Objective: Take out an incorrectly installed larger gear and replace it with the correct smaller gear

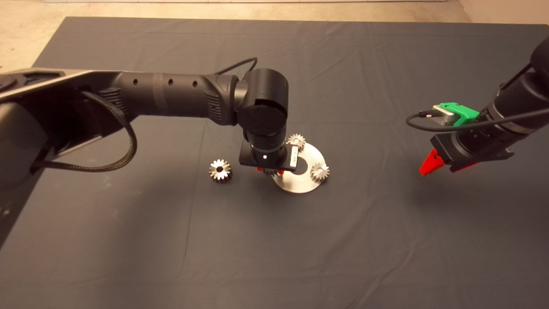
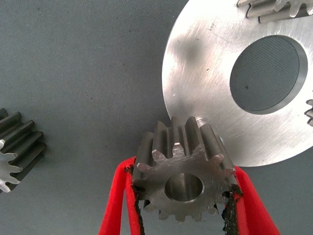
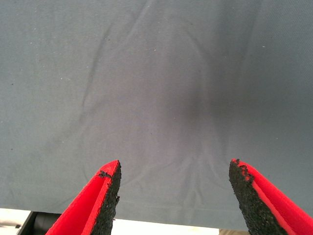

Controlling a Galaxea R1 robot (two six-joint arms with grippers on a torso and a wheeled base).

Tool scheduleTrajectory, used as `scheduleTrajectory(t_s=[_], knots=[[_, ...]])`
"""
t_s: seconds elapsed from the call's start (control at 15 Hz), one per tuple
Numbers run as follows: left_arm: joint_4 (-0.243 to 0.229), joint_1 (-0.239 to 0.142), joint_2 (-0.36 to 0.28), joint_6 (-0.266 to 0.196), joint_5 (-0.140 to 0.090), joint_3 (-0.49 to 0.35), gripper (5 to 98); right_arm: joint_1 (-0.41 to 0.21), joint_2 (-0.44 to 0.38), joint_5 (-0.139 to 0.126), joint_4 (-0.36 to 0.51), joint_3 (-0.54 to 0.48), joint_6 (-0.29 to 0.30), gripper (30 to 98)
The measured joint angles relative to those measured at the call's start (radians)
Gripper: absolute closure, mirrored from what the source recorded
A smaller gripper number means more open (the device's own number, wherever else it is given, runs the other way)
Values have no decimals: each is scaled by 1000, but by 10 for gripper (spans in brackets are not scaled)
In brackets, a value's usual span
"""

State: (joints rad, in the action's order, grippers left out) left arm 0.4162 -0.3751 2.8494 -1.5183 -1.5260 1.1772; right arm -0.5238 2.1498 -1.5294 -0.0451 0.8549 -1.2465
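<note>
Left gripper point(image 2: 183, 205) is down at the near-left rim of the disc point(image 1: 309, 182), mid-mat, its red fingers point(image 2: 115, 205) clamped on the small gear point(image 2: 183, 171) across the teeth, one pad on each flank; the gear hangs bore-forward in the wrist view, just at the disc's edge, and whether it touches the plate I cannot tell. Big gear point(image 1: 220, 170) lies alone on the mat point(image 1: 128, 257) to the left of the disc, well clear, bore up. Two more small gears sit on the disc, one point(image 1: 296, 140) at the far rim, one point(image 1: 320, 172) at the right rim. Right gripper point(image 3: 173, 196) hovers over bare mat towards the right edge, fingers spread wide, nothing in them.

Handling, as I judge it: solid steel, stiff, dense for its size, and smooth, so it could twist or slide between pads; the teeth give the rubber something to bite, so the grip across the tooth tips looks the sensible one, leaving the bore free for seating; no fear of breaking it, though dropped it may roll.
</note>
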Motion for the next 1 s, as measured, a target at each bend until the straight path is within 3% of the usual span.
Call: scheduleTrajectory(t_s=[0.47,1.0], knots=[[0,0,45,0,0,6,794,11,0,-1,-8,14,0,694],[0,0,48,-15,0,-4,794,10,12,0,-8,25,1,694]])
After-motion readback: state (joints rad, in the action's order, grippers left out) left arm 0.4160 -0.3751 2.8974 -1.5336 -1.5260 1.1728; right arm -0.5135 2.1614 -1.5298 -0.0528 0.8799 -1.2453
